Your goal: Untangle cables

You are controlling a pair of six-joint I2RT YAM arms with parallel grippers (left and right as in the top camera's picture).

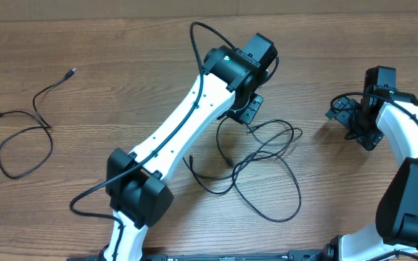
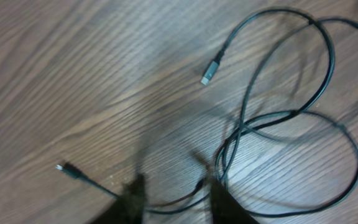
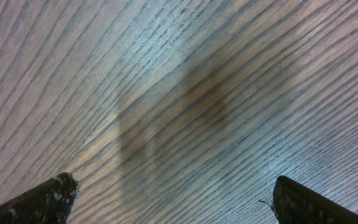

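A tangle of thin black cables [image 1: 267, 167] lies looped on the wooden table right of centre. My left gripper [image 1: 249, 116] hovers at its upper left edge. In the left wrist view the loops [image 2: 291, 115] cross each other. One silver-tipped plug [image 2: 207, 78] lies free, and another plug [image 2: 64, 168] sits at the lower left. The left gripper [image 2: 176, 202] has its jaws apart, with two cable strands running across the gap and nothing pinched. A separate cable [image 1: 27, 138] lies alone at far left. My right gripper [image 1: 354, 123] [image 3: 173, 199] is wide open over bare wood.
The left arm [image 1: 187, 123] stretches diagonally across the table's middle, its own thick black wire arching above it. The right arm [image 1: 412, 145] stands along the right edge. Wooden tabletop [image 1: 122, 58] surrounds both cable groups.
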